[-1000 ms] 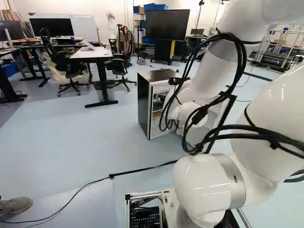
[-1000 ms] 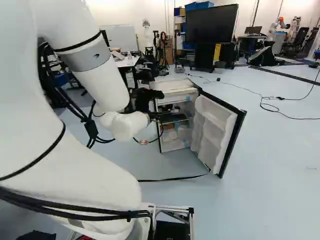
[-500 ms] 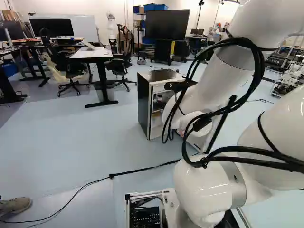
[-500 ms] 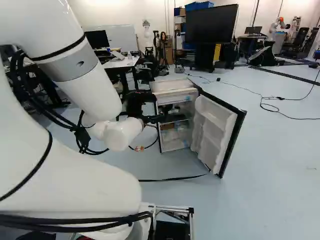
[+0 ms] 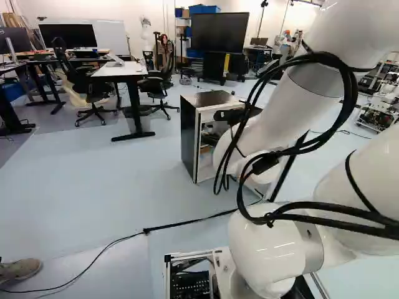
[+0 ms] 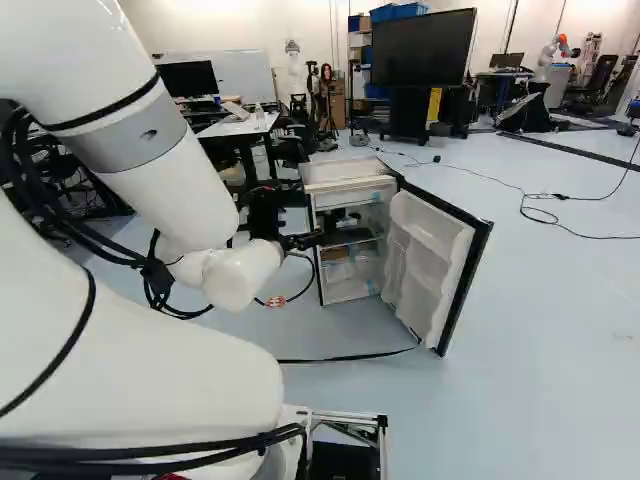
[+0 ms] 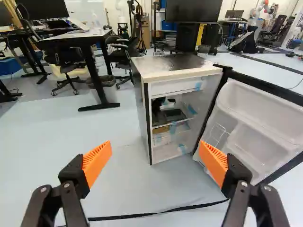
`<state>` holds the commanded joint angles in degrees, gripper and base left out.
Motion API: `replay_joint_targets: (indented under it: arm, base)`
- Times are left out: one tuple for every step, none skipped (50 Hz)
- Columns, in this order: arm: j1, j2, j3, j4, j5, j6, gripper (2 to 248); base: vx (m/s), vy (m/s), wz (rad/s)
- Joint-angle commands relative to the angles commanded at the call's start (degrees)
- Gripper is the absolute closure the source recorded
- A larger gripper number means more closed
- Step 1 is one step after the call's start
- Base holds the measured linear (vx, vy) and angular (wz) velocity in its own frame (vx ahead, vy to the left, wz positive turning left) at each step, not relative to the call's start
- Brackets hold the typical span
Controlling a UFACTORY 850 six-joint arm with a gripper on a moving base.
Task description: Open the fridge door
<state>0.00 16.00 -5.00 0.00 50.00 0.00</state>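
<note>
The gripper (image 6: 300, 241) reaches toward the fridge from its left in the right base view; in the wrist view the gripper (image 7: 155, 161) stands wide open, nothing between its orange pads. Ahead of it is the fridge (image 7: 184, 75), its shelves showing. The fridge door (image 6: 432, 262) is swung far out to the right of the right base view, its white inner side visible. In the wrist view the door (image 7: 255, 135) lies beyond and beside one finger; whether they touch I cannot tell. In the left base view my arm hides most of the door beside the fridge (image 5: 198, 137).
A black cable (image 6: 345, 358) runs over the floor in front of the fridge. Behind stand a desk (image 5: 118, 70), office chairs (image 5: 156, 86) and a large screen on a stand (image 6: 423, 48). Another robot (image 6: 548, 55) is far back. A shoe (image 5: 20, 269) shows at the left base view's edge.
My arm has shifted left and lower in the right base view, and the gripper has drawn back from the fridge. The door and the base have not visibly moved.
</note>
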Motion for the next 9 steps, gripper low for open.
replay_joint_targets:
  arm:
    - [0.0,0.0,0.0,0.0,0.0,0.0,3]
    - [0.0,0.0,0.0,0.0,0.0,0.0,3]
    - [0.0,0.0,0.0,0.0,0.0,0.0,3]
    - [0.0,0.0,0.0,0.0,0.0,0.0,3]
    - [0.0,0.0,0.0,0.0,0.0,0.0,3]
    - [0.0,0.0,0.0,0.0,0.0,0.0,3]
    - [0.0,0.0,0.0,0.0,0.0,0.0,3]
    - [0.0,0.0,0.0,0.0,0.0,0.0,3]
    - [0.0,0.0,0.0,0.0,0.0,0.0,3]
  base:
    - [0.0,0.0,0.0]
    - [0.0,0.0,0.0]
    - [0.0,0.0,0.0]
    - [0.0,0.0,0.0]
    - [0.0,0.0,0.0]
    - [0.0,0.0,0.0]
    - [0.0,0.0,0.0]
    - [0.0,0.0,0.0]
    - [0.0,0.0,0.0]
